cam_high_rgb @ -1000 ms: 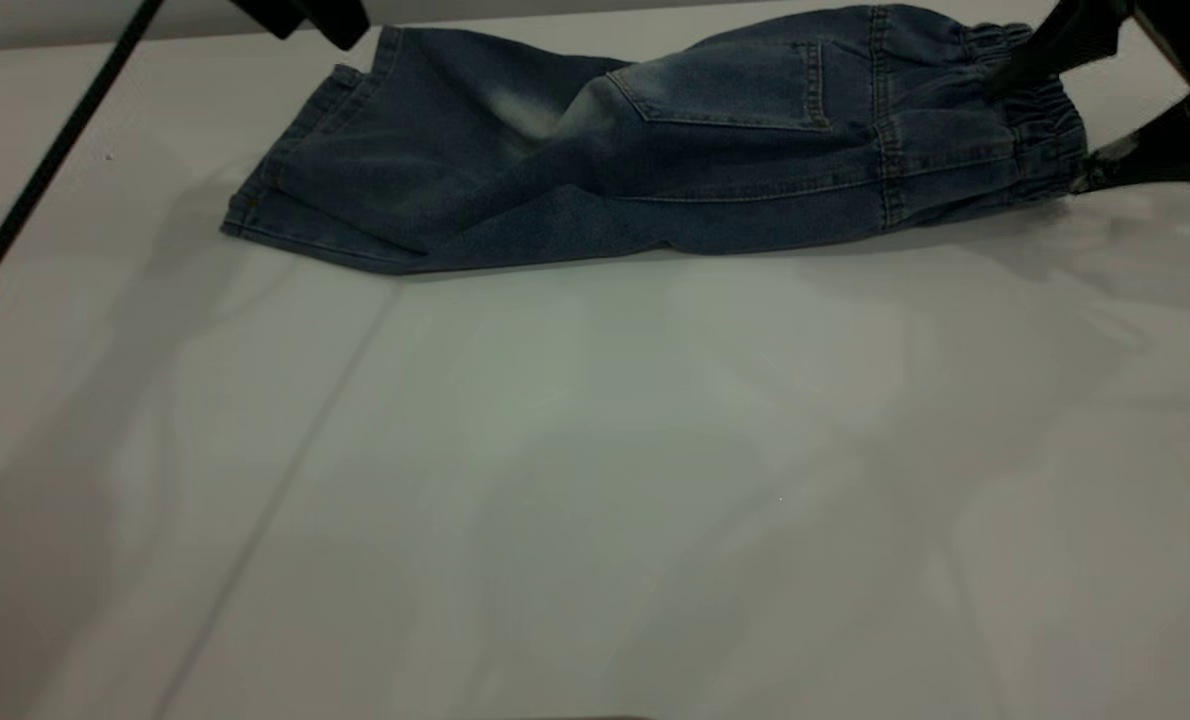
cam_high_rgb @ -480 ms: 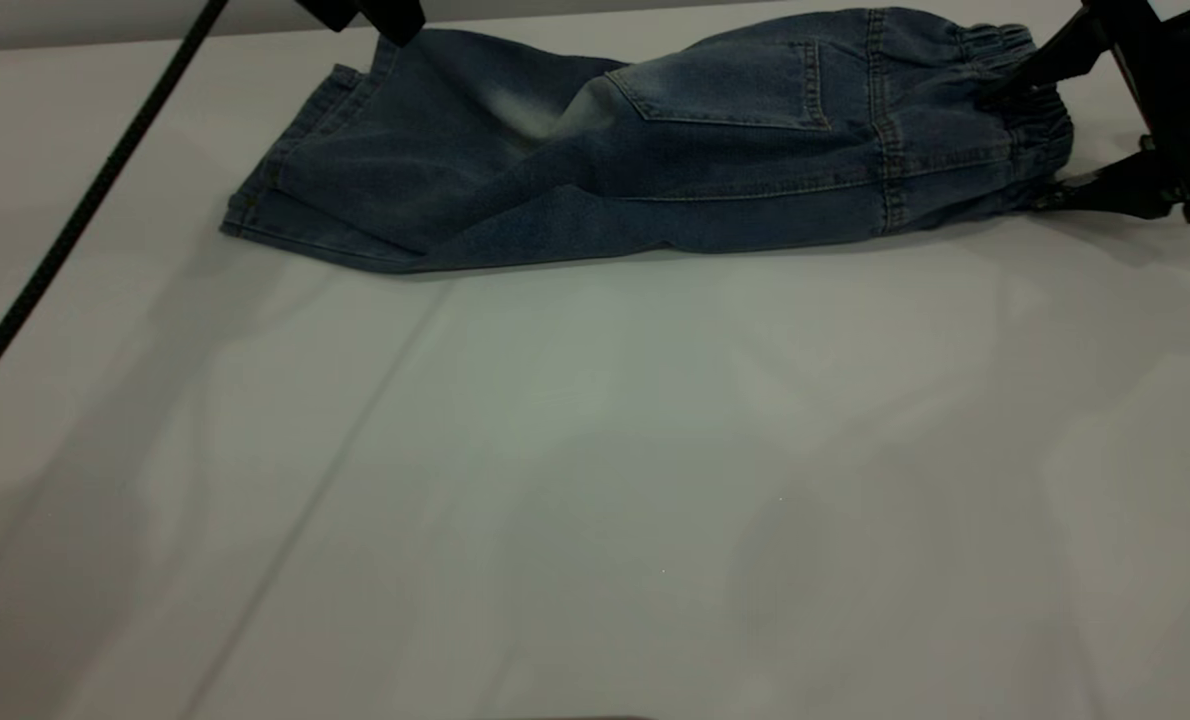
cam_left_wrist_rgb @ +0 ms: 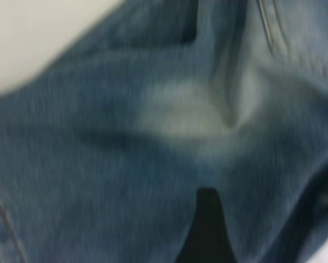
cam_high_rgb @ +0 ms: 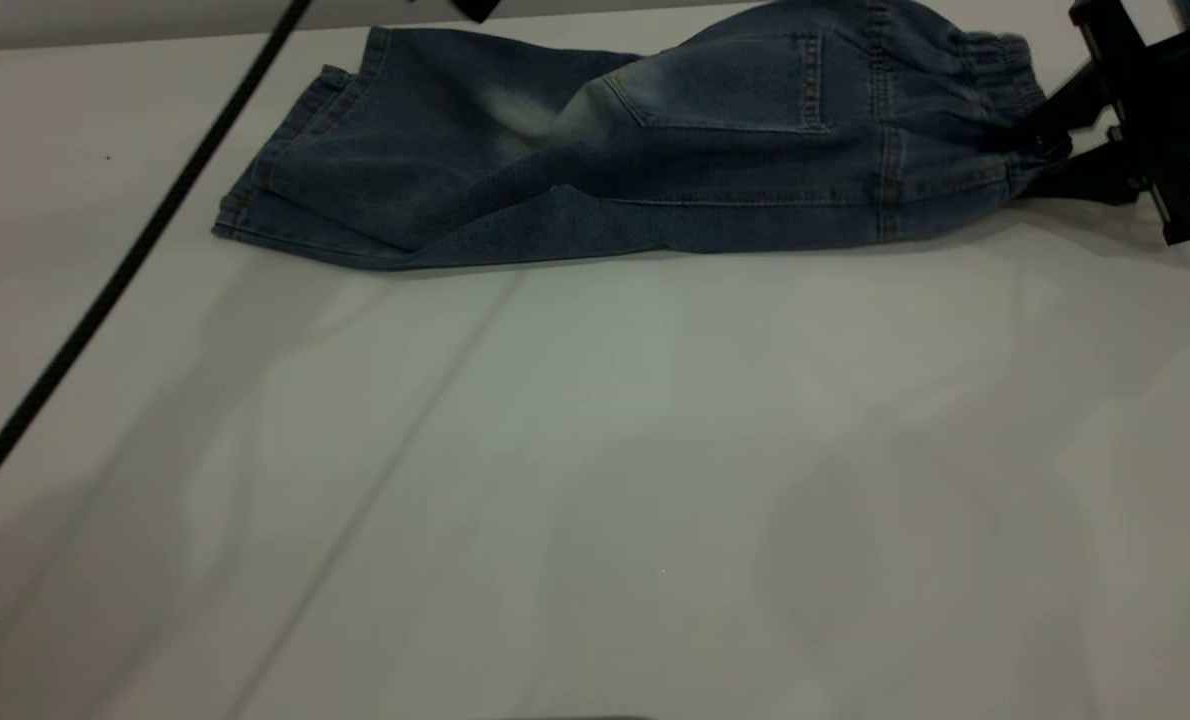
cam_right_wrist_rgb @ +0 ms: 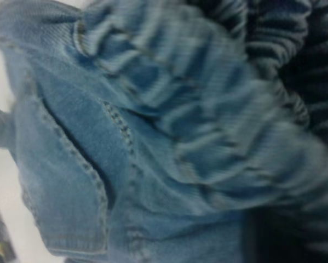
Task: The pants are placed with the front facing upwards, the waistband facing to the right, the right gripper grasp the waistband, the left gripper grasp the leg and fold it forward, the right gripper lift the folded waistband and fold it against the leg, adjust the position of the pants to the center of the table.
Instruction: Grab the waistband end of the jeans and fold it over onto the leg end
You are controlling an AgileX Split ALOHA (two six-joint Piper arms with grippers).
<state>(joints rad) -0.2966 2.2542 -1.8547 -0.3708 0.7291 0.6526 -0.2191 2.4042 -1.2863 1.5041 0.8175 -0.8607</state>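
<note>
The top of the pants (cam_high_rgb: 655,140) runs off the upper edge of the exterior frame, near the waistband (cam_high_rgb: 1005,70). The right gripper (cam_high_rgb: 1040,150) is cut off at the right edge, its fingertips buried in gathered denim. Only a dark scrap of the left arm (cam_high_rgb: 475,8) shows at the top edge, its gripper out of frame. Both wrist views are blurred, filled with denim; a dark wedge (cam_left_wrist_rgb: 207,230) in the left one cannot be identified.

Folded blue denim pants (cam_high_rgb: 615,150) lie along the upper part of the frame on the white table (cam_high_rgb: 595,470), back pocket (cam_high_rgb: 730,85) up. At upper right the right gripper (cam_high_rgb: 1040,155) pinches the ruffled waistband (cam_high_rgb: 1000,75), bunching it. A black cable (cam_high_rgb: 125,265) crosses the left side diagonally.
</note>
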